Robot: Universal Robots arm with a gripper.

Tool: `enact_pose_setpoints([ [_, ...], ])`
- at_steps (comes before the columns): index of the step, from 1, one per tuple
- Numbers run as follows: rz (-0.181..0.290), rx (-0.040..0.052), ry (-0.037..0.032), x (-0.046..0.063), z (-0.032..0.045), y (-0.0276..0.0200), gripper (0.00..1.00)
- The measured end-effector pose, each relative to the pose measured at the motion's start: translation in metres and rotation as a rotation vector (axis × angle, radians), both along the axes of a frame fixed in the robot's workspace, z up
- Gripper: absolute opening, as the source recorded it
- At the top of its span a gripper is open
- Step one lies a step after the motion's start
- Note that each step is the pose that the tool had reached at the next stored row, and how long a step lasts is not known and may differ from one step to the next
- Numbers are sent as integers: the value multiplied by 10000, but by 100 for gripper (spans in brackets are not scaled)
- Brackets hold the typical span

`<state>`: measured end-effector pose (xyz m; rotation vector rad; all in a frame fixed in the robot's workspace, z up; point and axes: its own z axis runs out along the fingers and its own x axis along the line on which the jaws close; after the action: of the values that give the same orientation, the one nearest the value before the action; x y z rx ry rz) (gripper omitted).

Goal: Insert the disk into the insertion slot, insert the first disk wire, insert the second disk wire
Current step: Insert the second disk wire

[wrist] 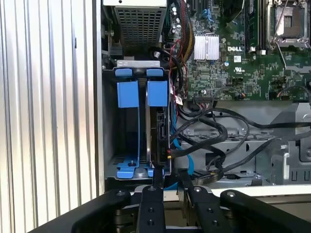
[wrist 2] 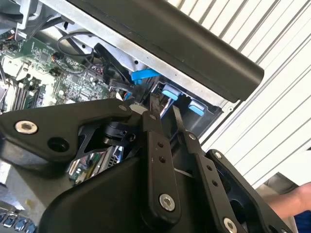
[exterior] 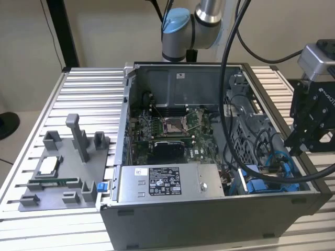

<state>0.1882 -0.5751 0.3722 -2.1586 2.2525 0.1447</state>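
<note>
First wrist view: the tool (wrist: 170,174), its black fingers (wrist: 158,179) set close with a narrow gap between them, hangs over the corner of an open computer case (exterior: 209,219) on a ribbed metal worktop (wrist: 48,121). Nothing is plainly gripped. A blue wire (wrist: 187,162) runs just under the fingertips, though whether it touches them cannot be made out. Just beyond the tips, the disk (wrist: 158,126) stands on edge inside the insertion slot (wrist: 146,141), its blue carrier tab at the far end. A second blue carrier (wrist: 129,92) fills the bay beside it, on the side nearer the case wall. Black wires (wrist: 218,131) loop from the disk's side towards the green motherboard (wrist: 233,63). In the exterior view, the silver power-supply box (exterior: 162,183) lies beside the drive cage, and a grey fixture tray (exterior: 63,167) sits on the worktop well apart, at the exterior view's left.
</note>
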Motion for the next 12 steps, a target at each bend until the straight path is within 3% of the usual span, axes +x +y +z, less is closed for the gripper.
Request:
enact_pose_setpoints([
  [4, 0, -1, 63, 1, 1, 9, 100],
  [6, 0, 1, 154, 1, 26, 9, 100],
  [8, -1, 2, 198, 0, 69, 9, 100],
  [12, 0, 2, 212, 2, 83, 27, 100],
])
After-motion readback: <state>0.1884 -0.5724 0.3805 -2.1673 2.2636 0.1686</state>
